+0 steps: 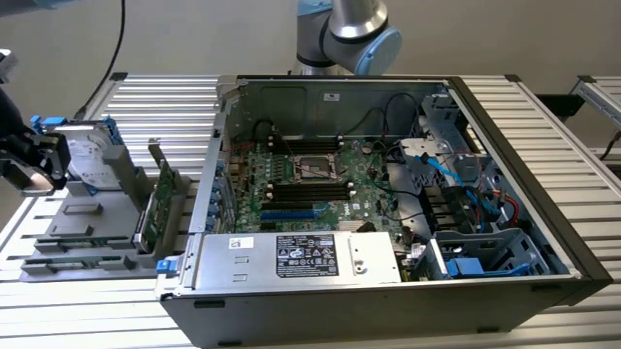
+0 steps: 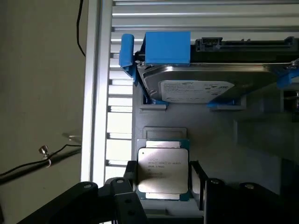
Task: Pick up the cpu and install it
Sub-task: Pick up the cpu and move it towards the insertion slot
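The cpu is a small flat square chip with a shiny silver top and thin green edges. It sits between the two black fingers of my gripper, which press against its two opposite sides. In the exterior view my gripper hangs at the far left, a little above the grey parts holder, with the bright cpu in its jaws. The square socket on the green motherboard lies inside the open computer case, far off toward the exterior view's right.
A silver labelled hard drive in a blue bracket stands upright in the holder just behind the cpu. An expansion card stands on edge at the holder's right side. A silver power supply box and cables crowd the case.
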Robot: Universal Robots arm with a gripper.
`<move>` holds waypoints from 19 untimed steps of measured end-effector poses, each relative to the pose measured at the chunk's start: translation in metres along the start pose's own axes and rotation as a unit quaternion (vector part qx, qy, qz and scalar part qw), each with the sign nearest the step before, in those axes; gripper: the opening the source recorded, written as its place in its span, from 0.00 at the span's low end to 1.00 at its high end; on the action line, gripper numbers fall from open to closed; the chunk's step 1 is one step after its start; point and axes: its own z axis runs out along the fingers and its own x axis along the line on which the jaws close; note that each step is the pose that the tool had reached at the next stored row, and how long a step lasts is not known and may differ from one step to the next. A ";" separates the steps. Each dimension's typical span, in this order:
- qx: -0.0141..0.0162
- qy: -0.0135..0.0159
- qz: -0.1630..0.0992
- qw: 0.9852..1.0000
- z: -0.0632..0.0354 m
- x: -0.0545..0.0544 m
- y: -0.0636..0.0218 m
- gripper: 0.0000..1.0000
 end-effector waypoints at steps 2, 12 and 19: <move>0.000 0.000 0.000 1.000 -0.0090 0.001 0.0011 0.55; 0.000 0.001 0.000 1.000 -0.0516 0.003 0.0060 0.55; 0.000 0.005 0.001 1.000 -0.0694 -0.010 0.0080 0.55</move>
